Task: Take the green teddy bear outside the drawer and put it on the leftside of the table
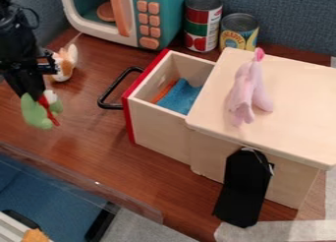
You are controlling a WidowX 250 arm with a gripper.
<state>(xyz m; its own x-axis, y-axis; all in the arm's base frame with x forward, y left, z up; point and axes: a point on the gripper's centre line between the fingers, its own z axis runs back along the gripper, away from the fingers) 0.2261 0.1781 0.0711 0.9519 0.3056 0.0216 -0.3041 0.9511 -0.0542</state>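
One gripper (34, 92) is at the far left, pointing down, its fingers closed on the bear (38, 111). The bear is directly below the fingertips, at the left side of the table (82, 130); if it touches the wood, I cannot tell. Just to the right and behind is the orange-white toy (64, 63). Next stands the microwave (125, 37), then the open drawer (129, 113), with a blue cloth (179, 96) inside. Behind the drawer are two cans (203, 23). Most right is the box (298, 96), carrying the pink toy (248, 91) on its top.
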